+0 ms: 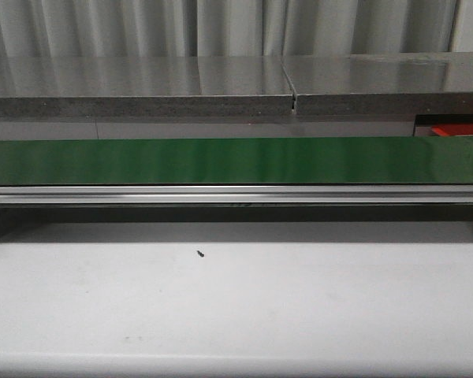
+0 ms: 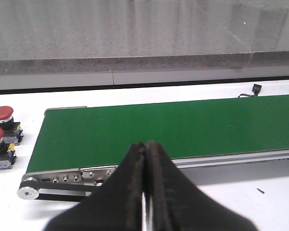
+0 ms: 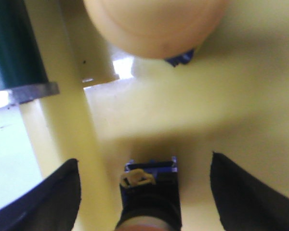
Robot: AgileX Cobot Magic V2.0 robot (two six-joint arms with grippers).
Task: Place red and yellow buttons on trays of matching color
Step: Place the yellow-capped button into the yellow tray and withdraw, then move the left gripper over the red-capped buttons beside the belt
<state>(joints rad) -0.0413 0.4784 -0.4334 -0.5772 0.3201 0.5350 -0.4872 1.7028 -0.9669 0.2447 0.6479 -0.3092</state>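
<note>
The left arm's black two-fingered gripper [image 2: 145, 185] has its 2 fingers pressed together, nothing between them. The right arm's black gripper [image 3: 145, 192] has its 2 fingers spread wide apart. Neither arm appears in the front view.

White tabletop [image 1: 236, 315], green conveyor belt [image 1: 236, 160] across it, grey speckled counter [image 1: 142, 87] behind, corrugated metal wall [image 1: 221, 27].

A plain green belt [image 2: 183, 125] is seen beyond the black left gripper [image 2: 145, 147]; two red-capped buttons [image 2: 1, 126] are seen beside it.
</note>
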